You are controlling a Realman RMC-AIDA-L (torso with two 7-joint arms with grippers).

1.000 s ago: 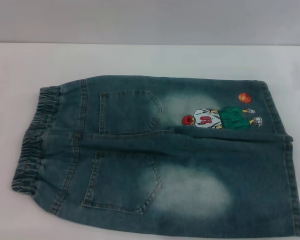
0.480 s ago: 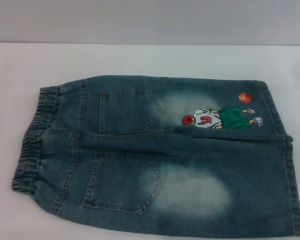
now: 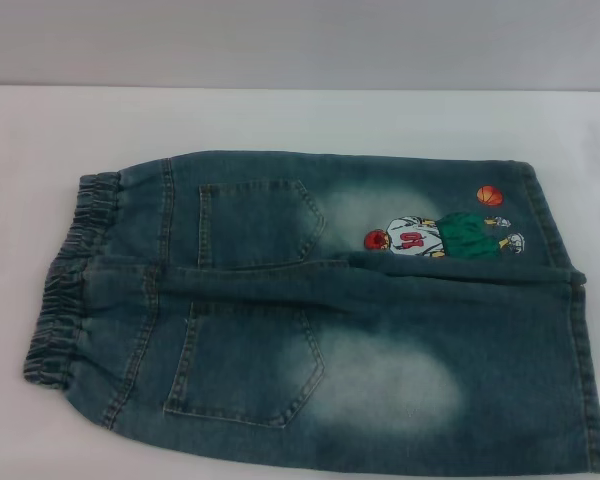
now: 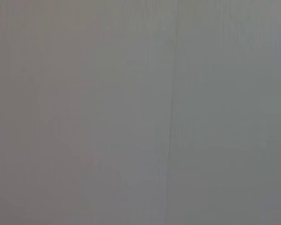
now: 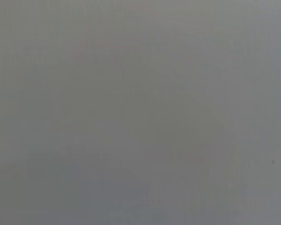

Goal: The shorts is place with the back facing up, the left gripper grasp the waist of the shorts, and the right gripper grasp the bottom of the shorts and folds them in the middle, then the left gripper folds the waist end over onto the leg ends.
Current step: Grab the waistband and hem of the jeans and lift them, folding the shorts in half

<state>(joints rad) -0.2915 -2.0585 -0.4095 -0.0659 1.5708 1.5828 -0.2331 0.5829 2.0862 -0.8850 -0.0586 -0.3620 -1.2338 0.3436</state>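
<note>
The shorts [image 3: 310,310] lie flat on the white table [image 3: 300,120] in the head view, back side up, with two patch pockets showing. The gathered waist [image 3: 65,280] is at the left end. The bottom of the shorts [image 3: 570,330], its two straight leg ends, is at the right, with the cartoon basketball player [image 3: 440,237] and orange ball near the far hem. Neither the left gripper nor the right gripper shows in any view. Both wrist views show only a plain grey surface.
The table's far edge meets a grey wall [image 3: 300,40] behind the shorts. The near hem corner runs close to the picture's lower right edge.
</note>
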